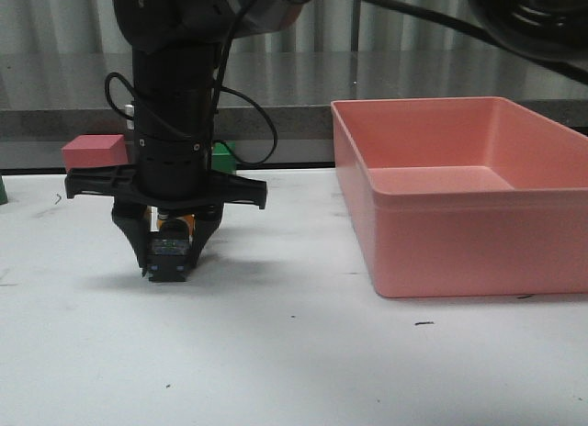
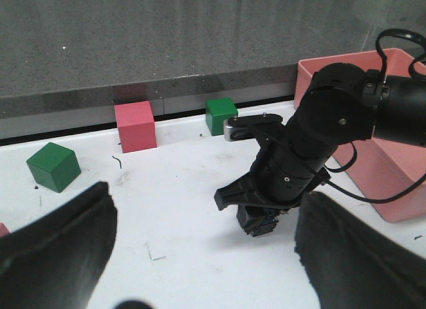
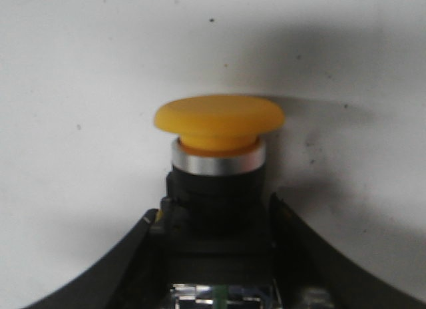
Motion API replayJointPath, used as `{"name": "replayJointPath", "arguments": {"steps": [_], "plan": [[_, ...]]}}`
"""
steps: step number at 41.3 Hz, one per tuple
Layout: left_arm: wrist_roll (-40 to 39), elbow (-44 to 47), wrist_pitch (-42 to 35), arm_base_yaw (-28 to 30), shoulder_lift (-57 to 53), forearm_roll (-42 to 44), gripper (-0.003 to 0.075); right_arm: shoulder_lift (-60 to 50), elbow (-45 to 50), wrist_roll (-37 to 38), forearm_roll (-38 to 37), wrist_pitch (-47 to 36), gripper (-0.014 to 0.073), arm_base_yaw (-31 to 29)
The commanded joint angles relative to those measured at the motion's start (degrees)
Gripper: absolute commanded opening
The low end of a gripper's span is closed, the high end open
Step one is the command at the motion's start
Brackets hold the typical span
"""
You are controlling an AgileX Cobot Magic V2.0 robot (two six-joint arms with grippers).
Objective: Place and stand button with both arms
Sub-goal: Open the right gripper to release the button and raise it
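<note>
The button (image 3: 218,122) has a yellow mushroom cap, a silver ring and a dark blocky base. My right gripper (image 3: 216,212) is opening around that base, with the cap sticking out past the fingertips. In the front view the right gripper (image 1: 170,259) points down at the table's left-centre, and the button (image 1: 171,252) sits low between its fingers, resting on the white tabletop. The left wrist view shows the same right gripper (image 2: 263,219) with the button (image 2: 261,222). My left gripper (image 2: 206,269) hovers in front of it, open wide and holding nothing.
A large pink bin (image 1: 459,215) stands to the right of the right arm. Along the back edge are a pink cube (image 2: 135,126) and a green cube (image 2: 221,116). Another green cube (image 2: 53,166) lies further left.
</note>
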Motion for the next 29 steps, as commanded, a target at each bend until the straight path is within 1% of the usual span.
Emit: {"name": "replayJointPath", "arguments": {"steps": [1, 4, 12, 16, 19, 24, 29], "plan": [[-0.1, -2.0, -4.5, -0.5, 0.8, -0.6, 0.0545, -4.3, -1.8, 0.2, -0.2, -2.0, 0.044, -0.1], [-0.1, -2.0, -4.5, -0.5, 0.8, -0.6, 0.0545, -4.3, -1.8, 0.2, -0.2, -2.5, 0.0468, -0.1], [-0.1, -2.0, -4.5, -0.5, 0.8, -0.6, 0.0545, -4.9, -1.8, 0.2, 0.0, -3.8, 0.0471, -0.1], [-0.1, -2.0, -4.5, -0.5, 0.8, -0.6, 0.0545, -6.1, -1.8, 0.2, -0.3, -2.5, 0.047, -0.2], [-0.1, -2.0, -4.5, -0.5, 0.8, -0.6, 0.0545, -7.4, -1.8, -0.5, -2.3, -0.8, 0.047, -0.2], [-0.1, -2.0, -4.5, -0.5, 0.8, -0.6, 0.0545, -10.7, -1.8, -4.9, -3.7, 2.4, 0.047, -0.2], [-0.1, -2.0, -4.5, -0.5, 0.8, -0.6, 0.0545, -15.7, -1.8, -14.4, -3.6, 4.8, 0.047, 0.0]]}}
